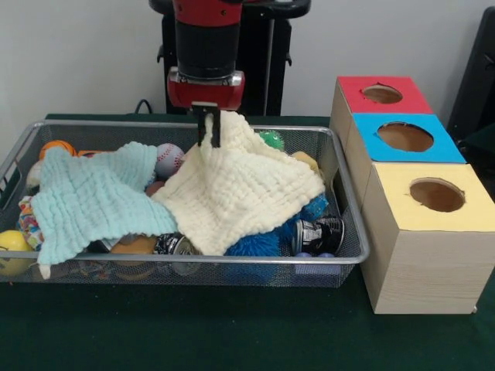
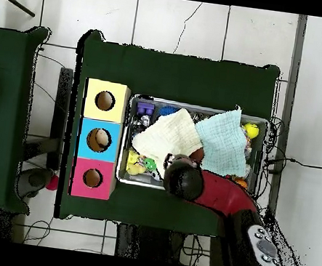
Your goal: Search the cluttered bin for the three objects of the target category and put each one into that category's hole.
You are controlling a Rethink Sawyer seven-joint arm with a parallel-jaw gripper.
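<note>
A wire mesh bin (image 1: 232, 259) holds a jumble of toys under two cloths. My gripper (image 1: 210, 128) is at the bin's far side, shut on the top corner of a cream cloth (image 1: 240, 189), which peaks up at the fingers. A pale teal cloth (image 1: 93, 197) lies to its left. Peeking out around them are a baseball (image 1: 168, 158), a green spiky ball (image 1: 272, 139), a blue spiky ball (image 1: 255, 244), a yellow ball (image 1: 11, 252) and two small cans (image 1: 319, 233). In the overhead view the arm's head (image 2: 181, 177) hides the fingers; the cream cloth (image 2: 167, 134) and teal cloth (image 2: 225, 140) cover most of the bin.
Three boxes with round holes on top stand beside the bin: red (image 1: 383, 94), blue (image 1: 404, 137) and yellow (image 1: 435, 195). Seen from overhead they line up as yellow (image 2: 105, 101), blue (image 2: 98, 139), red (image 2: 92, 178). A green cloth covers the table (image 1: 232, 325).
</note>
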